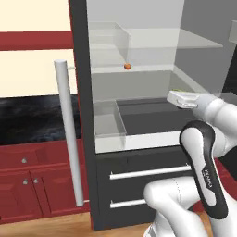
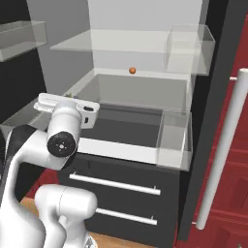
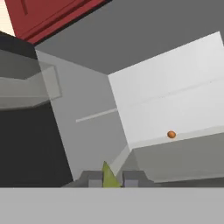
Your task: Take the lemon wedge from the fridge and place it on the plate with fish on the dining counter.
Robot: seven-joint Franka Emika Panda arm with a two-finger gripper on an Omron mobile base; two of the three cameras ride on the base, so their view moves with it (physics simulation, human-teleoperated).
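Inside the fridge (image 1: 139, 125), my gripper (image 3: 108, 178) pinches the lemon wedge (image 3: 109, 176); an orange ball (image 3: 171, 134) sits on a shelf beyond.

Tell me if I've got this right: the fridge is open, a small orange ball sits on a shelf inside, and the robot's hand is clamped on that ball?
Not quite. The hand is closed on the small yellow-green lemon wedge, as the hand view shows between the dark fingertips. The small orange ball sits apart on a shelf at the back of the open dark-grey fridge, as you said.
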